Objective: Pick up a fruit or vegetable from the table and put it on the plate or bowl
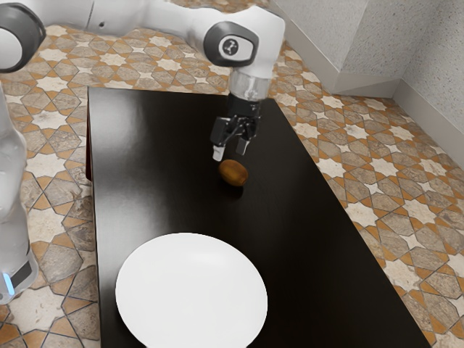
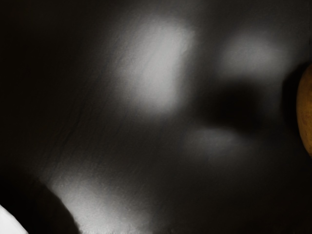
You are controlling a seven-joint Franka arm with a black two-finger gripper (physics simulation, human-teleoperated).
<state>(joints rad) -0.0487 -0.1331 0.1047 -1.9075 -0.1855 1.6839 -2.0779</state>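
Note:
A brown oval fruit, like a kiwi (image 1: pixel 233 172), lies on the black table (image 1: pixel 312 239) near its middle. My gripper (image 1: pixel 229 151) hangs just above and slightly behind it, fingers apart and nothing between them. A large white plate (image 1: pixel 191 291) sits at the table's near edge, toward the exterior view's left of the kiwi. In the wrist view a sliver of the kiwi (image 2: pixel 306 114) shows at the picture's edge over the dark tabletop, and a corner of the plate (image 2: pixel 7 223) shows at the opposite corner.
The table's far end and its side toward the exterior view's right carry nothing. Patterned floor tiles (image 1: pixel 362 145) surround the table, with a grey wall (image 1: pixel 377 36) behind. The arm's white base (image 1: pixel 11 217) stands at the exterior view's left.

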